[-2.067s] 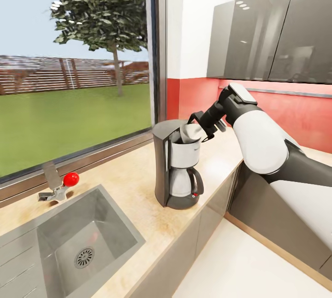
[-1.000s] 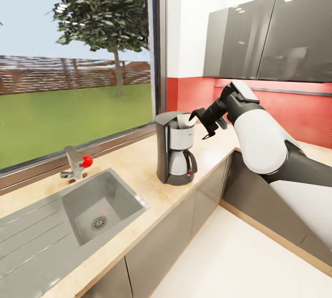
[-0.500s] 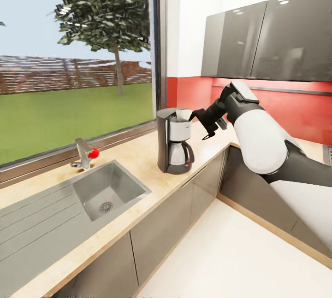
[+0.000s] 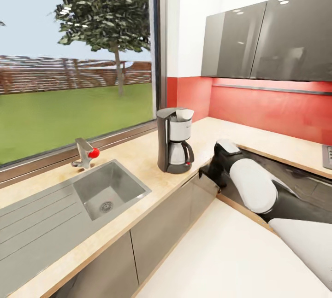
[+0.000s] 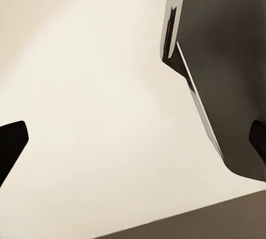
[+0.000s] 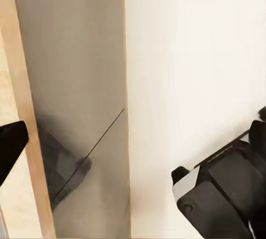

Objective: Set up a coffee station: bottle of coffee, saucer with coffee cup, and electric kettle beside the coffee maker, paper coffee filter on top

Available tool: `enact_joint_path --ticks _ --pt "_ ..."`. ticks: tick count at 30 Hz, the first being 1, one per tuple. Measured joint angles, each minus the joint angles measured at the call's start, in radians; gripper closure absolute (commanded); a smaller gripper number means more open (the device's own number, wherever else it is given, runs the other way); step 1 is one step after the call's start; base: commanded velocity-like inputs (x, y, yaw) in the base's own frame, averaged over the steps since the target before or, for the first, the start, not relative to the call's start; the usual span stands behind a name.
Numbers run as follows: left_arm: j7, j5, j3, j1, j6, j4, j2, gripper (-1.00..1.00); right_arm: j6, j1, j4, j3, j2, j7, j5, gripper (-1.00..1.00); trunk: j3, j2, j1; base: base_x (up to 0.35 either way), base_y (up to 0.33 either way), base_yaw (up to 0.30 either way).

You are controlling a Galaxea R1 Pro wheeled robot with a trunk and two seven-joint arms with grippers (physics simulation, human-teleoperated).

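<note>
- One countertop (image 4: 138,164), L-shaped, beige, with one inset steel sink (image 4: 108,189) under the window.
- One coffee maker (image 4: 174,140) upright on the countertop near the corner; one paper coffee filter (image 4: 183,114) sits in its top, so that step looks done.
- Right gripper (image 6: 133,139) hangs low beside the grey cabinets, fingers spread, empty.
- Left gripper (image 5: 133,142) aims at the floor, fingers spread, empty.

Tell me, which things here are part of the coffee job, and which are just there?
Part of the job:
- coffee maker
- paper coffee filter, sitting on top of it
- countertop

Just there:
- sink
- tap
- wall cabinets
</note>
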Motion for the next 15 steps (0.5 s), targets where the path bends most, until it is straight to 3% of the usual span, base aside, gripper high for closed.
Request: enact_joint_path --ticks 1,2,3,4,5,6,7,8,11,15 --pt "0.000 0.000 0.000 0.000 0.000 -0.001 0.000 -1.00 0.000 0.029 0.001 0.000 0.000 0.023 0.039 -1.00 0.000 0.001 0.000 0.000 0.000 0.000" --pt "0.000 -0.001 -0.001 0.000 0.000 -0.002 -0.001 -1.00 0.000 0.080 0.002 0.001 0.000 0.073 0.120 -1.00 0.000 0.000 0.000 0.000 0.000 0.000" --pt "0.000 -0.002 -0.002 0.000 0.000 -0.003 -0.001 -1.00 -0.001 0.167 0.003 0.001 0.000 0.163 0.255 -1.00 0.000 0.000 0.000 0.000 0.000 0.000" --pt "0.000 -0.002 -0.002 0.000 0.000 -0.004 -0.002 -1.00 0.000 0.202 0.004 -0.001 0.000 0.197 0.308 -1.00 0.000 0.001 0.000 0.000 0.000 0.000" --pt "0.000 -0.002 -0.003 0.000 0.000 -0.005 -0.003 -1.00 0.000 0.252 0.004 0.000 0.000 0.262 0.407 -1.00 0.000 0.000 0.000 0.000 0.000 0.000" --pt "0.000 -0.003 -0.003 0.000 0.000 -0.005 -0.003 -1.00 0.000 0.288 0.005 -0.001 -0.001 0.295 0.457 -1.00 0.000 0.001 0.000 0.000 0.000 0.000" --pt "0.000 -0.003 -0.004 0.000 0.000 -0.005 -0.003 -1.00 -0.002 0.349 0.005 0.003 -0.001 0.387 0.595 -1.00 0.000 0.000 0.000 0.000 0.000 0.000" --pt "0.000 -0.003 -0.004 0.000 0.000 -0.006 -0.002 -1.00 -0.004 0.424 0.006 0.000 -0.002 0.447 0.676 -1.00 0.000 0.001 0.000 0.000 0.000 0.000" --pt "0.000 -0.003 -0.004 0.000 -0.001 -0.006 0.000 -1.00 -0.021 0.507 0.007 0.006 -0.002 0.544 0.787 -1.00 0.000 0.000 0.000 0.000 0.000 0.000" --pt "0.000 -0.002 -0.003 0.000 -0.002 -0.008 0.000 -1.00 -0.080 0.631 0.007 0.010 -0.003 0.654 0.877 -1.00 0.000 0.000 0.000 0.000 0.000 0.000"
